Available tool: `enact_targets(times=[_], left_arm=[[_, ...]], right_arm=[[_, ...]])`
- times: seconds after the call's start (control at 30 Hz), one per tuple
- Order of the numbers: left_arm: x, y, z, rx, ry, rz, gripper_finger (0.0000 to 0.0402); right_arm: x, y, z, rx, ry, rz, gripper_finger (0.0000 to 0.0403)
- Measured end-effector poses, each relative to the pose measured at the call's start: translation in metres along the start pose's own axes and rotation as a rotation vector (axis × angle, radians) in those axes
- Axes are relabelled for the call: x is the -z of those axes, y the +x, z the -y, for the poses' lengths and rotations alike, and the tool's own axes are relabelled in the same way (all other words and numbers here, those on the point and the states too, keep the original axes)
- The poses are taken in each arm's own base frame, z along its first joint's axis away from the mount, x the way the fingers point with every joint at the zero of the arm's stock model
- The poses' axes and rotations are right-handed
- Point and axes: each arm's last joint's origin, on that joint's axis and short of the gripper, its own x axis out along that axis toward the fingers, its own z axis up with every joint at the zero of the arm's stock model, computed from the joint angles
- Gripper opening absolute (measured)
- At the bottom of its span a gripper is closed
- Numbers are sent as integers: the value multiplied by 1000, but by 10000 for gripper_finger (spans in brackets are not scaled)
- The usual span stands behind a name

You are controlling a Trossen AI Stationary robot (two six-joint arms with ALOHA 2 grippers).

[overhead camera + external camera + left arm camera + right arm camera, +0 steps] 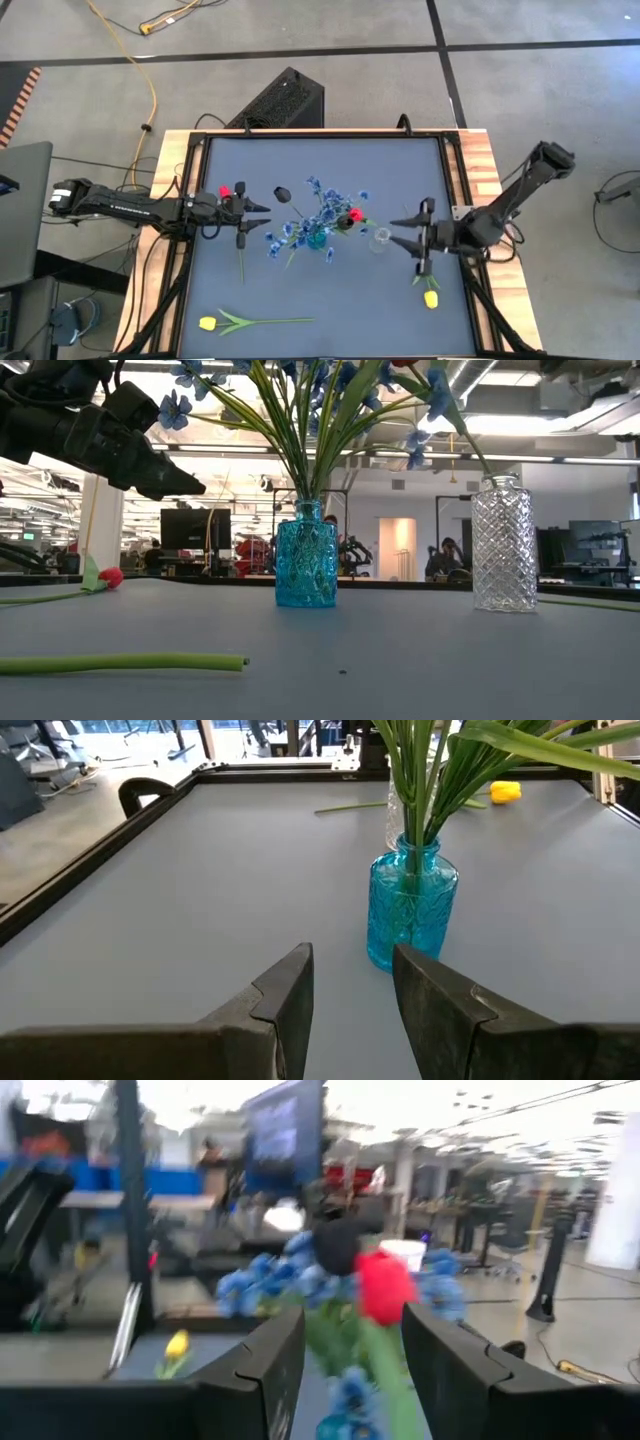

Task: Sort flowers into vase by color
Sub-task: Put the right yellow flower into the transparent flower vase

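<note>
A blue glass vase (pixel 316 238) (pixel 306 565) (pixel 410 910) stands mid-table, holding blue blossoms (pixel 322 205). To its right stands a clear glass vase (pixel 380 240) (pixel 503 545), holding one red tulip. My left gripper (pixel 262 208) (pixel 350 990) is open, above the table left of the blue vase. My right gripper (pixel 402 232) (pixel 350 1360) is open, just right of the clear vase. A red tulip (pixel 225 190) (pixel 110 577) lies on the table by my left gripper. Two yellow tulips (pixel 207 323) (pixel 430 298) lie near the near edge. A dark bud (pixel 282 192) shows left of the bouquet.
The table has a raised dark frame (pixel 190 200) around its grey mat. A long green stem (pixel 120 662) (pixel 275 321) of the left yellow tulip lies along the near edge. Bare mat lies between the vases and the far edge.
</note>
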Motion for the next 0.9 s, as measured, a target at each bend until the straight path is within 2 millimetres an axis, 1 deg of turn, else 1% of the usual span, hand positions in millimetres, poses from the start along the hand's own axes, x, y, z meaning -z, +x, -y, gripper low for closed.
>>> enact_targets(times=[0.1,0.17,0.3,0.4,0.53,0.57,0.63,0.7,0.77,0.83,0.9], left_arm=[[0,0,0,-1,0,-2,128],[0,0,0,-1,0,-3,128],[0,0,0,-1,0,-4,128],[0,0,0,-1,0,-4,128],[0,0,0,-2,-3,-3,128],[0,0,0,-1,-4,-3,128],[0,0,0,-1,-11,-3,128],[0,0,0,-1,-12,-3,128],[0,0,0,-2,-13,-3,128],[0,0,0,-2,-13,-3,128],[0,0,0,-2,-14,-3,128]], right_arm=[[-4,6,-17,-82,-114,-97,187],[-5,11,-29,-120,-158,-173,183],[-6,20,-48,-153,-133,-344,175],[0,24,-58,-204,-149,-531,170],[6,24,-61,-230,-107,-845,164],[9,23,-60,-208,-75,-936,163],[17,19,-55,-105,33,-1106,160],[23,15,-46,53,158,-1258,157],[30,10,-36,247,251,-1390,156],[34,6,-27,438,302,-1448,156],[35,8,-21,553,360,-1446,157]])
